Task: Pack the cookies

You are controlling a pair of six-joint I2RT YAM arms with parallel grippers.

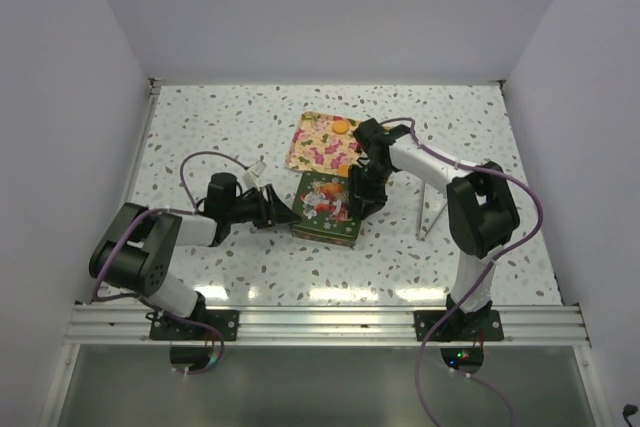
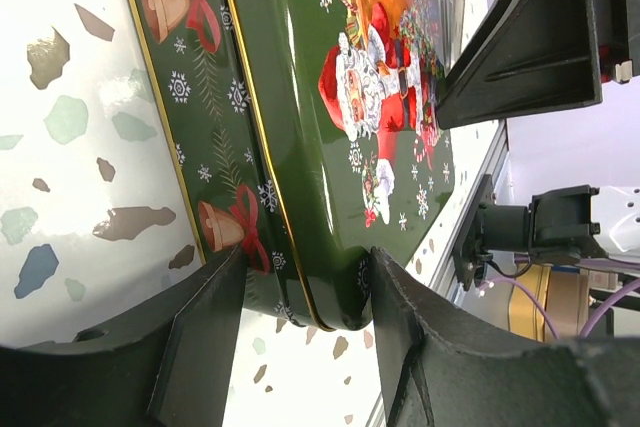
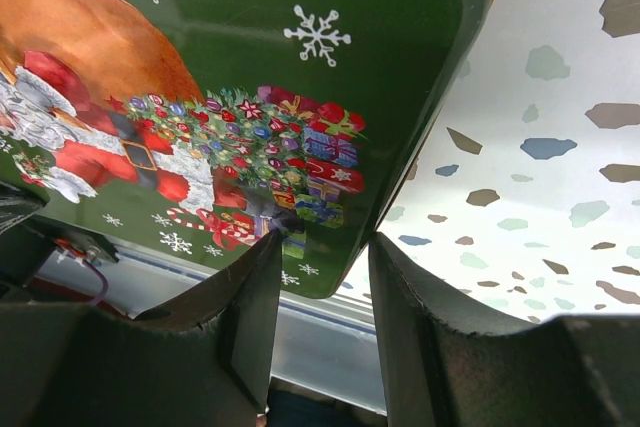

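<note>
A green Christmas tin (image 1: 325,209) with a Santa lid stands mid-table. My left gripper (image 1: 284,213) comes at it from the left. In the left wrist view the tin's near corner (image 2: 300,197) sits between that gripper's (image 2: 305,269) fingers, one against the lid top and one against the bell-printed side. My right gripper (image 1: 358,199) is at the tin's right edge. The right wrist view has it (image 3: 322,242) part open at the lid's edge (image 3: 330,257), one finger on the printed face and the other outside the rim. Two orange cookies lie on a flowered sheet (image 1: 320,145) behind the tin.
A thin metal tool (image 1: 426,209) lies right of the tin beside the right arm. White walls close in the speckled table (image 1: 200,127) on three sides. An aluminium rail (image 1: 320,322) runs along the near edge.
</note>
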